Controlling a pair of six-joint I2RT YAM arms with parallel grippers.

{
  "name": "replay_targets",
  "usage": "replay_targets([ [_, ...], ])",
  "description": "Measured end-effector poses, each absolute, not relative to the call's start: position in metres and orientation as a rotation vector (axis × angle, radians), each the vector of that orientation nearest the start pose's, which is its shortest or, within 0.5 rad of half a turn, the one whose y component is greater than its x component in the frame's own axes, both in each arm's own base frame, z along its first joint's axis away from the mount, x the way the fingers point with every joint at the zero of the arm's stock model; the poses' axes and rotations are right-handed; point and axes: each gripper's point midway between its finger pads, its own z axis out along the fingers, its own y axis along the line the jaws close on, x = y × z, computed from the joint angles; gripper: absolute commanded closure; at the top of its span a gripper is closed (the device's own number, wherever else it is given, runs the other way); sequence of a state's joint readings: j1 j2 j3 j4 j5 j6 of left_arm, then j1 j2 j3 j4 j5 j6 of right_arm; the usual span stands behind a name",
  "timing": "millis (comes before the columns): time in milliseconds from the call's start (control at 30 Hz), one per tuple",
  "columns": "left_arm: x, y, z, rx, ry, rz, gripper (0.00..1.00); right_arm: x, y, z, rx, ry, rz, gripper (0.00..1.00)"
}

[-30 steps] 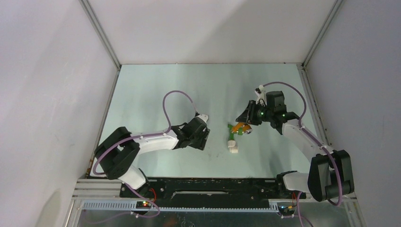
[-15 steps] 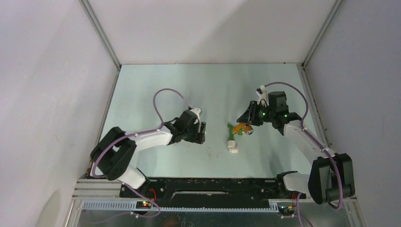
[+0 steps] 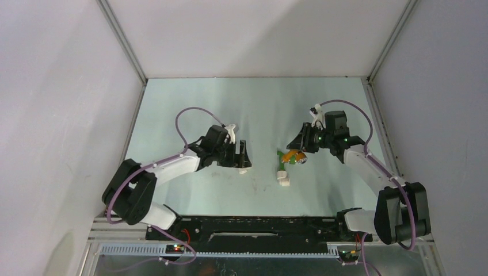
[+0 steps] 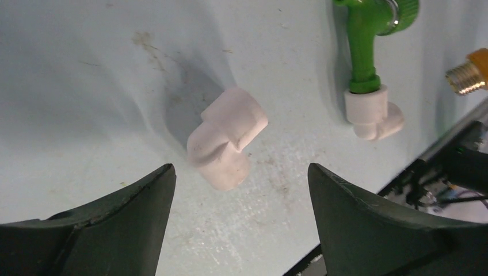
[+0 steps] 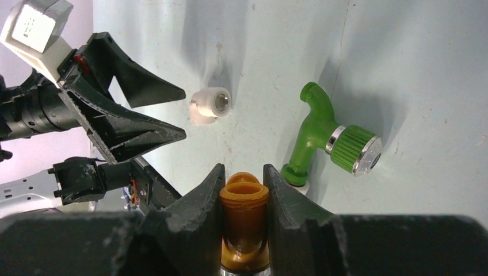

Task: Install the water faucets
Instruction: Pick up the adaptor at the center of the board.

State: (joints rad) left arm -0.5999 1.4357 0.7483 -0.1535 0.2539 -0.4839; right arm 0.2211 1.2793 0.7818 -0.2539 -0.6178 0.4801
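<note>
The green faucet (image 3: pixel 281 160) lies on the table, its lower end in a white elbow fitting (image 3: pixel 283 179); it also shows in the left wrist view (image 4: pixel 366 40) and the right wrist view (image 5: pixel 318 135). My right gripper (image 3: pixel 300 150) is shut on the orange faucet (image 5: pixel 244 210) and holds it just right of the green one. My left gripper (image 4: pixel 240 172) is open, its jaws wide apart, with a loose white elbow fitting (image 4: pixel 227 138) lying on the table just beyond the fingertips and untouched.
The pale green table (image 3: pixel 190 109) is walled on the left, right and back. A black rail (image 3: pixel 253 227) runs along the near edge by the arm bases. My left gripper (image 5: pixel 126 109) faces the right one across the loose elbow (image 5: pixel 210 105).
My left gripper has moved slightly away from the bases, and now stands over the loose white elbow. The right gripper and the orange faucet have barely moved.
</note>
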Motion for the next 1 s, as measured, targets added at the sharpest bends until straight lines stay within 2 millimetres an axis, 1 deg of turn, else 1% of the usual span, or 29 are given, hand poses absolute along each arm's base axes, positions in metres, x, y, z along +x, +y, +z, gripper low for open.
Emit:
replay_targets([
  [133,0.249,-0.253,0.061,0.192,2.539,-0.910,0.21,0.278,0.189,0.131,-0.036,2.401,1.078,1.00],
  [233,0.250,-0.248,0.051,0.108,2.570,-0.958,0.22,0.275,0.198,0.124,-0.057,2.425,1.097,1.00],
  [300,0.249,-0.244,0.044,0.070,2.593,-0.958,0.22,0.273,0.208,0.116,-0.084,2.447,1.116,1.00],
  [433,0.241,-0.242,0.037,0.042,2.613,-0.983,0.27,0.271,0.225,0.095,-0.111,2.512,1.150,1.00],
  [533,0.241,-0.243,0.037,0.039,2.588,-1.014,0.30,0.280,0.240,0.083,-0.129,2.540,1.182,1.00],
  [700,0.247,-0.247,0.034,-0.027,2.523,-1.140,0.37,0.314,0.264,0.065,-0.138,2.511,1.251,1.00],
  [767,0.250,-0.249,0.033,-0.046,2.495,-1.190,0.41,0.323,0.272,0.057,-0.124,2.496,1.296,1.00],
  [900,0.253,-0.255,0.030,-0.069,2.453,-1.257,0.47,0.328,0.285,0.038,-0.074,2.497,1.386,1.00],
  [1000,0.255,-0.259,0.029,-0.073,2.436,-1.290,0.51,0.327,0.296,0.037,-0.076,2.477,1.454,1.00],
])
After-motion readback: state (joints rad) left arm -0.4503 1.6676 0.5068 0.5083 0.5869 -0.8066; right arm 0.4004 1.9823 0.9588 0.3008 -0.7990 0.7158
